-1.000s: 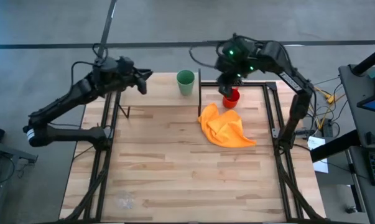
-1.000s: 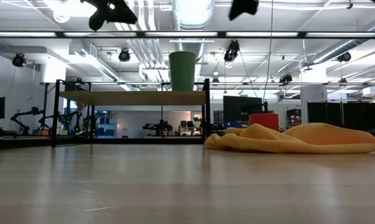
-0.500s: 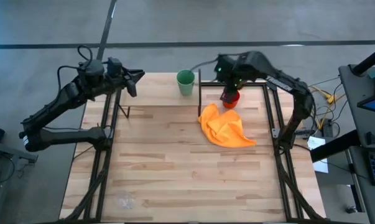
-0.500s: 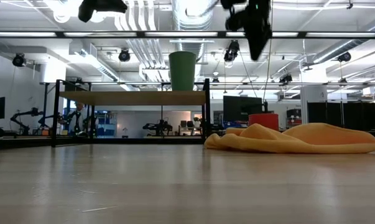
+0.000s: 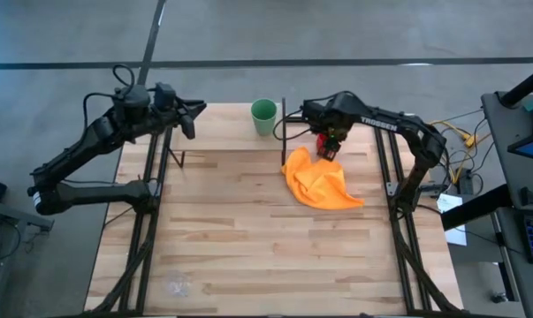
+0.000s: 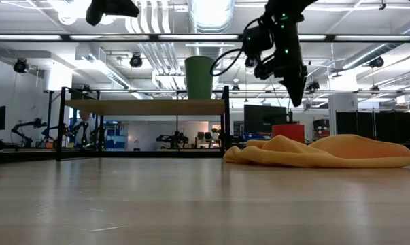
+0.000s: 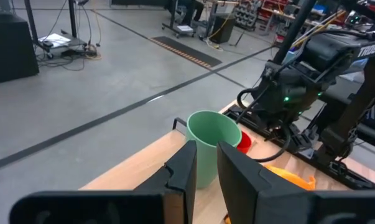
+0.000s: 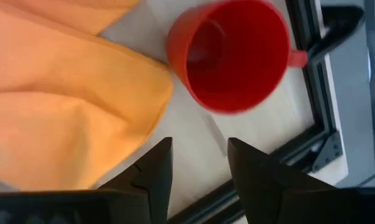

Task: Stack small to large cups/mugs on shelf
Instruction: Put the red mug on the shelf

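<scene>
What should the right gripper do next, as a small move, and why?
Probably lower the right gripper onto the red mug and close on its rim. Its fingers are open above the mug, which stands empty on the table beside the orange cloth. The green cup is already on the shelf.

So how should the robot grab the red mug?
From above, pinching the rim of the red mug: it stands upright, mouth open. Avoid the side touching the cloth. The right gripper hovers open above it.
</scene>
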{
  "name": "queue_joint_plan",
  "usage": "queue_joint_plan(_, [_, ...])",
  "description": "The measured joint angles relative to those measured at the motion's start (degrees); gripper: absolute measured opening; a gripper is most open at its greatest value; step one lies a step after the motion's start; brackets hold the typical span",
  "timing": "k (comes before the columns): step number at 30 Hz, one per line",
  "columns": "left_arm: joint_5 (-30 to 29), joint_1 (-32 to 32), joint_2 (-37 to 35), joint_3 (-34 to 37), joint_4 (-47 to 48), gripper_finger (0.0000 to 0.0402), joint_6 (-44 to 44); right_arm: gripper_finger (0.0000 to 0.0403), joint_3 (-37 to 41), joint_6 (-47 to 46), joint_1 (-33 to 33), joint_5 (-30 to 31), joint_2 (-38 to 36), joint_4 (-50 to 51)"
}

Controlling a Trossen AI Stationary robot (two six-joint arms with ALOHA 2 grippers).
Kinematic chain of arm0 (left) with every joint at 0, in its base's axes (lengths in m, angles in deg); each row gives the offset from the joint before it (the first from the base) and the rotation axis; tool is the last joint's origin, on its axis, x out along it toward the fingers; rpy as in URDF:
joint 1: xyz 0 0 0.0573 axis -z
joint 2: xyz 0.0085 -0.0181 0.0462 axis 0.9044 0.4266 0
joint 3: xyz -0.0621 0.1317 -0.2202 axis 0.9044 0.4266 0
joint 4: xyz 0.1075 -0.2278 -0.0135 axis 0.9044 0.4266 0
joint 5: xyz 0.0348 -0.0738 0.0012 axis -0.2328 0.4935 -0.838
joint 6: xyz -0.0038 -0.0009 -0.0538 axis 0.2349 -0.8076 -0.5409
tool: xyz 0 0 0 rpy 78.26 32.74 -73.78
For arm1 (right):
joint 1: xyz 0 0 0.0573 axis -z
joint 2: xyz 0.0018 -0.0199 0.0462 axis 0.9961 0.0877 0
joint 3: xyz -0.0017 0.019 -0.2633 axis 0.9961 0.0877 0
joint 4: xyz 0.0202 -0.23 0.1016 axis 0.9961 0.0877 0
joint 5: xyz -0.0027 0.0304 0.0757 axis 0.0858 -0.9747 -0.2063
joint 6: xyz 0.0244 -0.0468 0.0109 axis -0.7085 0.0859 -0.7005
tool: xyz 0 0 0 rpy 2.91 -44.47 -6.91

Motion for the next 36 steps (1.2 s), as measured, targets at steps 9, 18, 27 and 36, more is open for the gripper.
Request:
queue_joint_plan(9, [0.01, 0.00, 0.19, 0.00, -0.02, 0.0049, -0.39, 0.0148, 0.63, 11.12, -0.02, -0.59, 0.00, -4.12])
queue_joint_plan(18, [0.01, -0.04, 0.28, 0.00, -0.02, 0.0049, -0.49, 0.0148, 3.12, 18.37, 1.28, -0.59, 0.00, -3.51])
queue_joint_plan(27, [0.01, -0.04, 0.43, 0.00, -0.07, 0.0049, -0.48, 0.0148, 6.11, 19.77, 4.13, -0.19, 0.00, -10.27])
queue_joint_plan(36, [0.01, -0.04, 0.47, 0.00, -0.07, 0.0049, -0.52, 0.0148, 8.08, 21.14, 6.05, -6.21, 0.02, -13.38])
